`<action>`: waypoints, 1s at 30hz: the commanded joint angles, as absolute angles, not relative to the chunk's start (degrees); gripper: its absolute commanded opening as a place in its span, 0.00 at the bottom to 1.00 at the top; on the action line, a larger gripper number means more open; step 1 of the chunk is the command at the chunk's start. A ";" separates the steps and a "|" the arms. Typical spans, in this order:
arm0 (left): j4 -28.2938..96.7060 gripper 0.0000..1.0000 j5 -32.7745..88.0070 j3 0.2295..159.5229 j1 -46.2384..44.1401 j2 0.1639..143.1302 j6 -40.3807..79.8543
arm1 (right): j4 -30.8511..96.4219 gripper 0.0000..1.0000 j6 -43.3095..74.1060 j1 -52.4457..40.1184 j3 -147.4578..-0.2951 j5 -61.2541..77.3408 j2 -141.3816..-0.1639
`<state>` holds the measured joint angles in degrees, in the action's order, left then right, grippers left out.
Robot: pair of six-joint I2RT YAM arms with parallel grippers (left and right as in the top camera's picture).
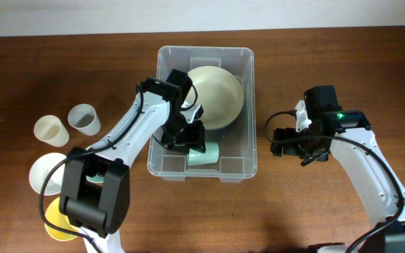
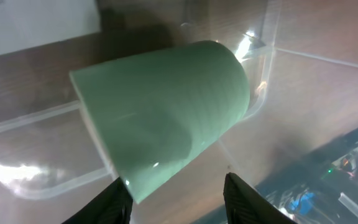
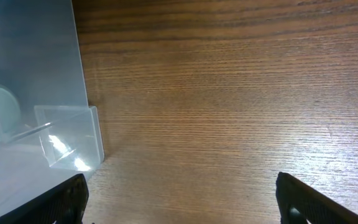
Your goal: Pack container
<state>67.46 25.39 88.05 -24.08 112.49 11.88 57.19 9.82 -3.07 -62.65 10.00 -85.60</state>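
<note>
The clear plastic container (image 1: 245, 105) stands at the table's middle. Inside it a large cream bowl (image 1: 216, 95) sits at the far end and a pale green cup (image 1: 206, 154) lies on its side at the near end. My left gripper (image 1: 188, 137) is inside the container, just above the green cup (image 2: 166, 118); its jaws (image 2: 176, 199) are open and the cup lies free ahead of them. My right gripper (image 1: 287, 140) is open and empty over bare wood just right of the container, whose corner (image 3: 67, 137) shows at the left of the right wrist view.
Left of the container stand two small cups, a grey one (image 1: 84, 119) and a cream one (image 1: 50, 131). Nearer the front left are a white cup (image 1: 46, 172) and a yellow dish (image 1: 56, 221), partly under the left arm.
</note>
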 commanded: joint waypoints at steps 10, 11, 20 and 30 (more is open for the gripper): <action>62.35 0.33 28.32 85.95 -24.67 111.74 13.17 | 57.65 0.92 9.28 -2.81 -62.35 9.41 -85.93; 62.06 0.31 28.42 85.95 -24.67 111.74 13.30 | 57.67 0.92 9.28 -2.81 -62.35 9.41 -85.93; 57.45 0.25 31.05 85.91 -28.27 111.74 13.30 | 57.87 0.92 9.28 -2.81 -62.35 9.43 -85.93; 56.12 0.01 31.99 85.91 -31.00 111.74 13.28 | 57.87 0.92 9.28 -2.81 -62.35 9.41 -85.93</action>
